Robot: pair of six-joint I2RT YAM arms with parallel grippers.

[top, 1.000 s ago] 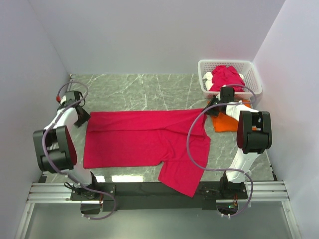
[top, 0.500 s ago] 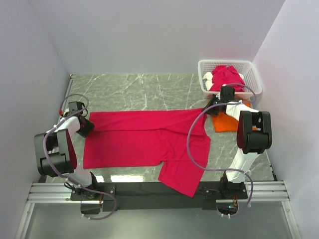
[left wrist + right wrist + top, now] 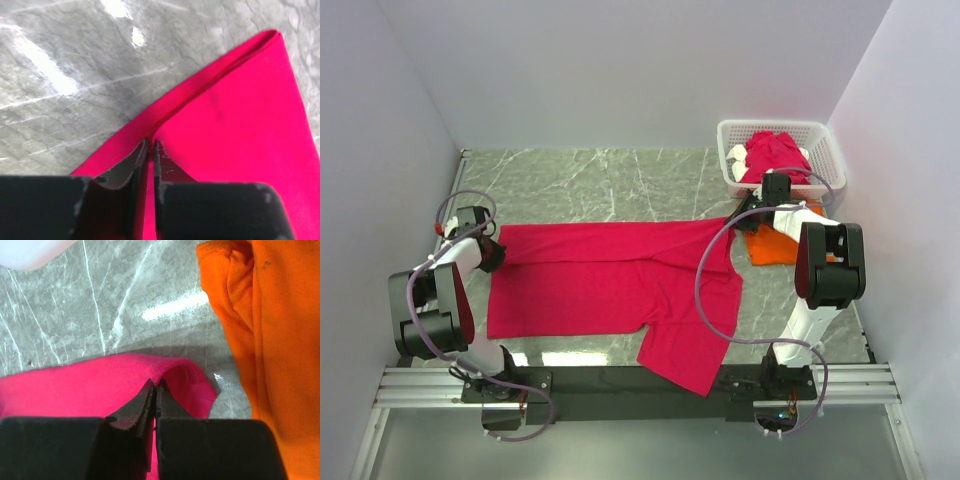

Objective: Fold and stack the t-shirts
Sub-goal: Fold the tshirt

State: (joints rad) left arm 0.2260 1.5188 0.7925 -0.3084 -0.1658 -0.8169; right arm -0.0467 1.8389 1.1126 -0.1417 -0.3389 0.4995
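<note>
On the tabletop (image 3: 600, 185), the left hand (image 3: 150, 145) is newly pinching the pink shirt's (image 3: 610, 280) left edge, the right hand (image 3: 154, 385) gripping the far-right corner, seemingly readying a fold.

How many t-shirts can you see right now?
3: a spread crimson shirt on the table, an orange shirt at the right, a bunched crimson shirt in the basket, which may hide more.

Orange t-shirt (image 3: 763, 250) — half hidden under the right arm (image 3: 830, 265).
</note>
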